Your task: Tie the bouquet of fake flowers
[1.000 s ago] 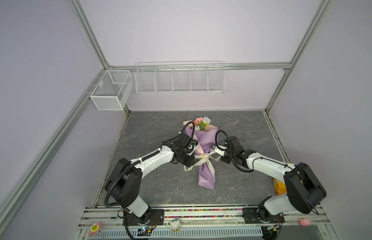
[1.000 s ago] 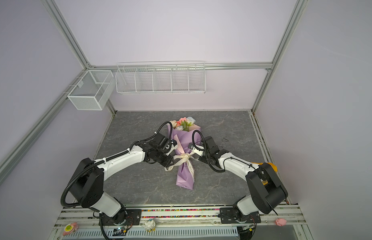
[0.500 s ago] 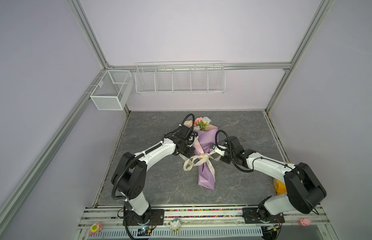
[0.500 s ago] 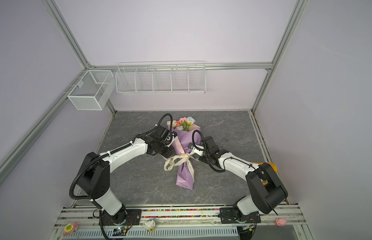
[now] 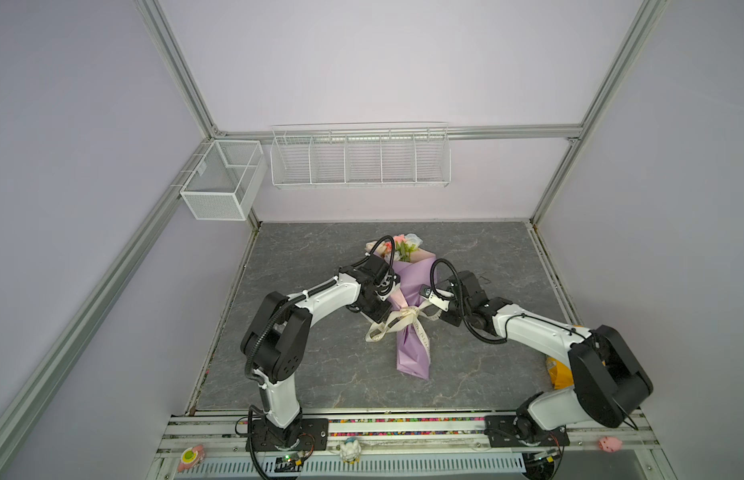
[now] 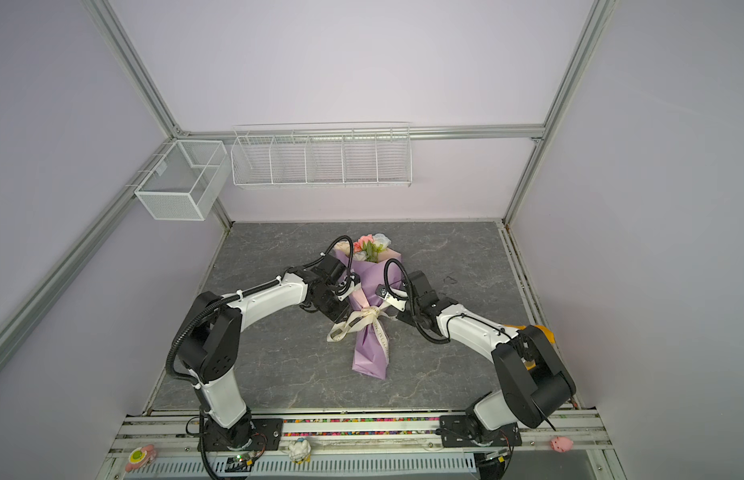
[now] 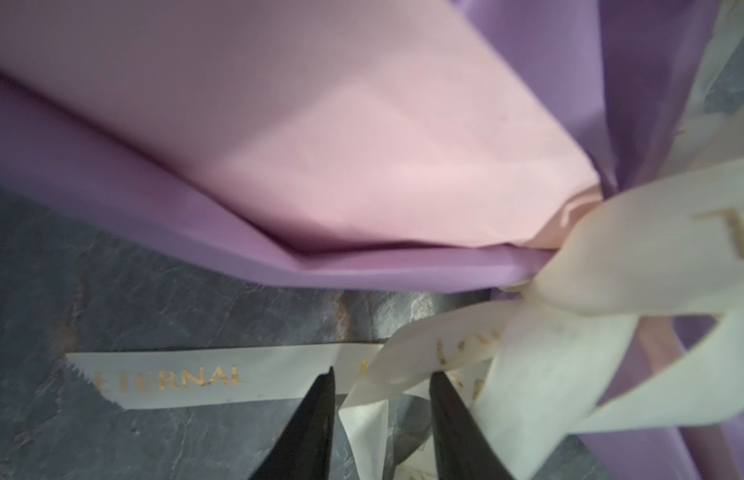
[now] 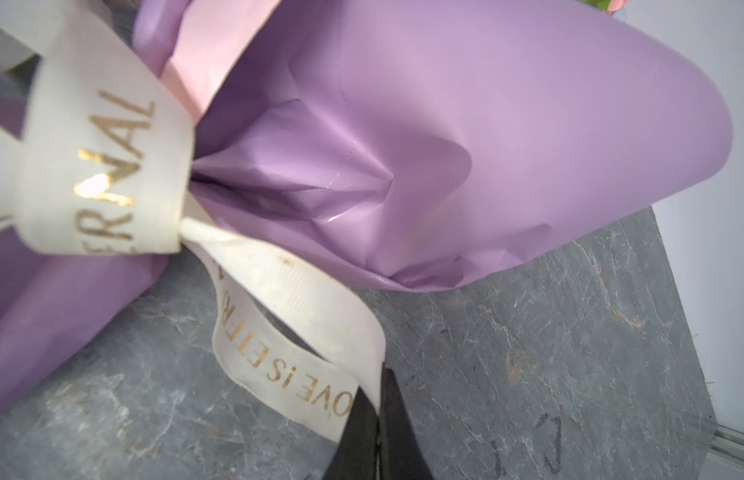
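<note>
Your left gripper point(image 7: 383, 374) stands with its jaws spread. A fold of the cream ribbon point(image 7: 570, 332) lies in the gap between them, and a flat tail printed ETERNAL crosses the grey tabletop point(image 7: 154, 291) just beyond the fingertips point(image 7: 320, 399). Whether either finger touches the fold cannot be told.

Your right gripper point(image 8: 378, 399) has its jaws pressed together, pinching a gold-lettered loop of the same ribbon at the very tips. From there the loop runs up to the knot.

The bouquet of fake flowers point(image 5: 412, 291), wrapped in lilac and pink, lies flat on the tabletop between the two grippers. Its cinched waist, circled by the ribbon, sits just ahead of both sets of jaws in both top views. In the wrist views the pink fold of paper fills the space beyond the left jaws, and the lilac flare spreads beyond the right jaws. The flower heads point(image 6: 372, 245) lie at the end of the bundle past both grippers, and the wrapped stem end points back between the two arms.
</note>
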`<act>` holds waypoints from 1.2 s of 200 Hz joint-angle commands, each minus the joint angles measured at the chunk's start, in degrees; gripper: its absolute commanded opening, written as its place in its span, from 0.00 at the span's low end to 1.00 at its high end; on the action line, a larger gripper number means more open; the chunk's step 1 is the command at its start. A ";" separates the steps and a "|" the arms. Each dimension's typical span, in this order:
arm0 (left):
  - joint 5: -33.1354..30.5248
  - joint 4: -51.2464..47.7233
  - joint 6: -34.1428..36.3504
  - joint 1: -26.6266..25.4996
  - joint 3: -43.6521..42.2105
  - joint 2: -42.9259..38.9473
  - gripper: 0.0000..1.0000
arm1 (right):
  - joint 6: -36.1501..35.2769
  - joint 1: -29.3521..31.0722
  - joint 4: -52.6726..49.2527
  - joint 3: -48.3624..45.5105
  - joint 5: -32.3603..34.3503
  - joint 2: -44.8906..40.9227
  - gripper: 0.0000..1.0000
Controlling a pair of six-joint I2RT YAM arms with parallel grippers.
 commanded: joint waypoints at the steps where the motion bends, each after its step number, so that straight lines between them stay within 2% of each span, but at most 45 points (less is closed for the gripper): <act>1: 2.40 -0.65 1.77 0.01 2.14 0.38 0.39 | 0.33 -0.04 -1.14 1.10 -1.16 0.46 0.07; 60: 8.22 -2.32 4.49 0.05 2.86 1.14 0.40 | 0.38 -0.04 -1.14 1.10 -1.31 0.60 0.07; 103: 5.89 -2.97 3.99 0.05 4.72 3.26 0.40 | 0.37 -0.04 -1.23 1.39 -1.58 0.88 0.07; 133: 6.07 -3.23 4.64 0.05 5.27 3.83 0.31 | 0.34 -0.09 -1.16 1.29 -1.60 0.99 0.07; 171: 5.86 -2.61 3.55 0.05 4.22 1.39 0.00 | 0.53 -0.05 -1.23 1.17 -0.48 1.08 0.07; 240: 5.63 1.81 -4.77 1.00 -2.46 -5.40 0.00 | 1.09 -0.31 -1.86 0.28 1.64 1.12 0.07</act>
